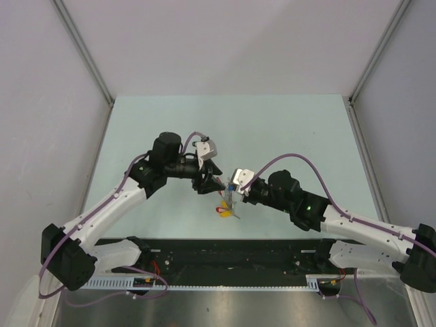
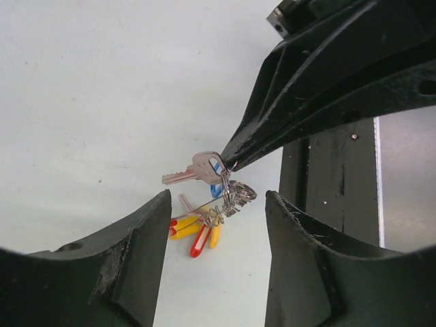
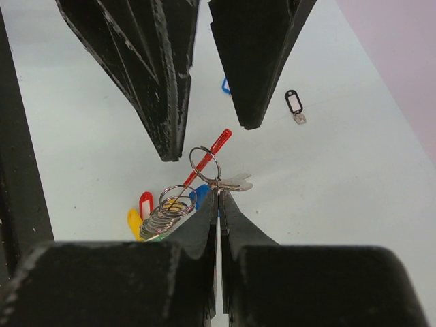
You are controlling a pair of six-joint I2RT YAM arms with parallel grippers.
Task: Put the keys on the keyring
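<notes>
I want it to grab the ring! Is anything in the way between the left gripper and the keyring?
Nothing visible does. The keyring is held by the shut right gripper, just ahead of the open left gripper, with only a clear gap between them.

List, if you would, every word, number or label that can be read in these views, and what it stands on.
No legible text in any view.
Black tag: white insert, too small to read.
Silver key: any stamping is too blurred to read.
Red tag and yellow tag on the keyring: no writing can be made out.
</notes>
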